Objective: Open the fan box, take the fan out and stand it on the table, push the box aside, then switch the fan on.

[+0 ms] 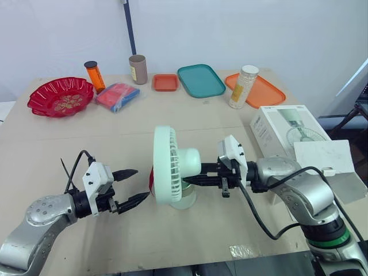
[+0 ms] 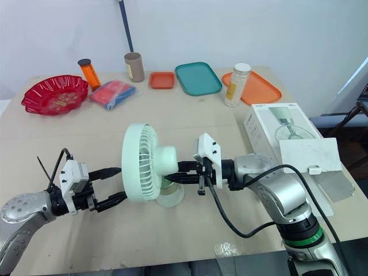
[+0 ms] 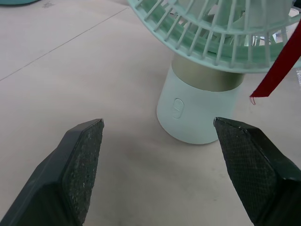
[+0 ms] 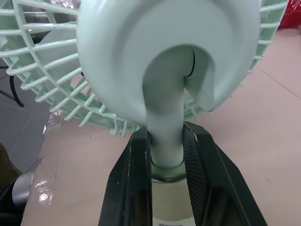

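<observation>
Tan desk spans the frame, and the pale green fan stands upright at its centre. The right hand is clamped on the fan's neck above the base. At lower left, the left hand gapes wide, holding nothing, just beside the grille. The white fan box lies at right.

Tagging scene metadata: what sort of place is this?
Probably a lab or test room: plain table against a bare white wall, unrelated props along its back edge, like the red bowl and teal tray, behind the fan.
</observation>
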`<state>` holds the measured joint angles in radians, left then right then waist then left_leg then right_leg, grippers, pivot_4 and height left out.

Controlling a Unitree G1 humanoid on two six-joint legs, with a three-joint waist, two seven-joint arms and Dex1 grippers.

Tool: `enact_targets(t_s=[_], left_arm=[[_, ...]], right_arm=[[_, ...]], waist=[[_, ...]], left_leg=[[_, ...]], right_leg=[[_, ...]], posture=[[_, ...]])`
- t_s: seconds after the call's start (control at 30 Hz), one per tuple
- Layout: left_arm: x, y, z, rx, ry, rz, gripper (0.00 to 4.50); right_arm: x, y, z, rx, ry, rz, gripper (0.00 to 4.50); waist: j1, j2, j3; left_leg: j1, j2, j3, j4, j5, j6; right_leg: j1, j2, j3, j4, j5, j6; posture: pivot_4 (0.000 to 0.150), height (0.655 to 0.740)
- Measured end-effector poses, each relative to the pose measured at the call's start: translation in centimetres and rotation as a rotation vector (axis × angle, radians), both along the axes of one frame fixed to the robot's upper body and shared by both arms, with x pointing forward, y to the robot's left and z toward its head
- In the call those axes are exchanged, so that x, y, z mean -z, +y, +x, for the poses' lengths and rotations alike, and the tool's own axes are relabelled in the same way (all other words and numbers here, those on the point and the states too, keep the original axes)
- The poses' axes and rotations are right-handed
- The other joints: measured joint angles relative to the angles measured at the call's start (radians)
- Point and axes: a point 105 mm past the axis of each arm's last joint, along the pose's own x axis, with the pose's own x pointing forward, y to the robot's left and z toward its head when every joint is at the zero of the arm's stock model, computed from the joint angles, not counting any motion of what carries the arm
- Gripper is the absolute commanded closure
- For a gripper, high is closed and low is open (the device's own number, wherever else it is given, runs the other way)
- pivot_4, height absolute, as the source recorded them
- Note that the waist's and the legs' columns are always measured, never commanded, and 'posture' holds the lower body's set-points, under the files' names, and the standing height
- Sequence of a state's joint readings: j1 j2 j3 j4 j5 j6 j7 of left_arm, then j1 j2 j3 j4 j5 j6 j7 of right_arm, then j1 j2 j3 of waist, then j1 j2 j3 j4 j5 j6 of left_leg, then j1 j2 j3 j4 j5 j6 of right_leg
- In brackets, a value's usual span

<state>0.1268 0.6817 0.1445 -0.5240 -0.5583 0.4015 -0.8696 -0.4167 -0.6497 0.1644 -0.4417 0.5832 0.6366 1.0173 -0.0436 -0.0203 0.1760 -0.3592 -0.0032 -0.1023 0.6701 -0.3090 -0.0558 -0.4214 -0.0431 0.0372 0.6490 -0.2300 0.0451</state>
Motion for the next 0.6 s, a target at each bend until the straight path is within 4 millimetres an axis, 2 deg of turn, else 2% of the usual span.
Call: enact_targets(t_s=[0.13, 0.17, 0.23, 0.37, 0.4, 0.5, 0.53, 0.6], left_arm=[[0.1, -0.2, -0.1, 0.018, 0.009, 0.0, 0.52], [0.4, -0.6, -0.3, 0.042, 0.024, -0.001, 0.92], [0.5, -1.2, -0.4, 0.081, 0.036, -0.004, 1.28], [1.2, -2.0, -0.5, 0.142, 0.073, -0.008, 2.75], [1.3, -2.0, -0.4, 0.149, 0.078, -0.007, 2.95], [1.4, -1.9, 0.0, 0.146, 0.081, -0.002, 4.11], [1.5, -1.9, 0.3, 0.145, 0.081, -0.001, 4.37], [1.7, -2.1, 0.4, 0.147, 0.084, -0.002, 4.45]], right_arm=[[0.0, 0.0, -0.1, -0.001, -0.005, 0.001, 4.14], [0.0, 0.0, -0.1, -0.001, -0.008, -0.001, 4.14], [0.0, -0.1, -0.1, -0.001, -0.012, -0.003, 4.14], [0.0, -0.1, -0.1, -0.004, -0.019, -0.008, 4.14], [0.0, -0.1, -0.1, -0.006, -0.024, -0.011, 4.14], [0.0, -0.1, -0.2, -0.016, -0.035, -0.018, 4.14], [0.0, -0.2, -0.2, -0.019, -0.042, -0.021, 4.14], [0.0, -0.2, -0.2, -0.022, -0.047, -0.025, 4.14]], waist=[[0.0, 0.0, 0.0], [0.0, 0.0, 0.0], [0.0, 0.0, 0.0], [0.0, 0.0, 0.0], [0.0, 0.0, 0.0], [0.0, 0.0, 0.0], [0.0, 0.0, 0.0], [0.0, 0.0, 0.0]], left_leg=[[0.0, 0.0, 0.0, 0.0, 0.0, 0.0], [0.0, 0.0, 0.0, 0.0, 0.0, 0.0], [0.0, 0.0, 0.0, 0.0, 0.0, 0.0], [0.0, 0.0, 0.0, 0.0, 0.0, 0.0], [0.0, 0.0, 0.0, 0.0, 0.0, 0.0], [0.0, 0.0, 0.0, 0.0, 0.0, 0.0], [0.0, 0.0, 0.0, 0.0, 0.0, 0.0], [0.001, 0.0, 0.0, 0.0, 0.0, 0.0]], right_leg=[[0.0, 0.0, 0.0, 0.0, 0.0, 0.0], [0.0, 0.0, 0.0, 0.0, 0.0, 0.0], [0.0, 0.0, 0.0, 0.0, 0.0, 0.0], [0.0, 0.0, 0.0, 0.0, 0.0, 0.0], [0.0, 0.0, 0.0, 0.0, 0.0, 0.0], [0.001, 0.0, 0.0, 0.0, 0.0, 0.0], [0.001, 0.0, 0.0, 0.0, 0.0, 0.0], [0.001, 0.0, 0.0, 0.0, 0.0, 0.0]], posture=[[0.15, 0.74], [0.15, 0.74], [0.15, 0.74], [0.15, 0.74], [0.15, 0.74], [0.15, 0.74], [0.15, 0.74], [0.15, 0.74]])
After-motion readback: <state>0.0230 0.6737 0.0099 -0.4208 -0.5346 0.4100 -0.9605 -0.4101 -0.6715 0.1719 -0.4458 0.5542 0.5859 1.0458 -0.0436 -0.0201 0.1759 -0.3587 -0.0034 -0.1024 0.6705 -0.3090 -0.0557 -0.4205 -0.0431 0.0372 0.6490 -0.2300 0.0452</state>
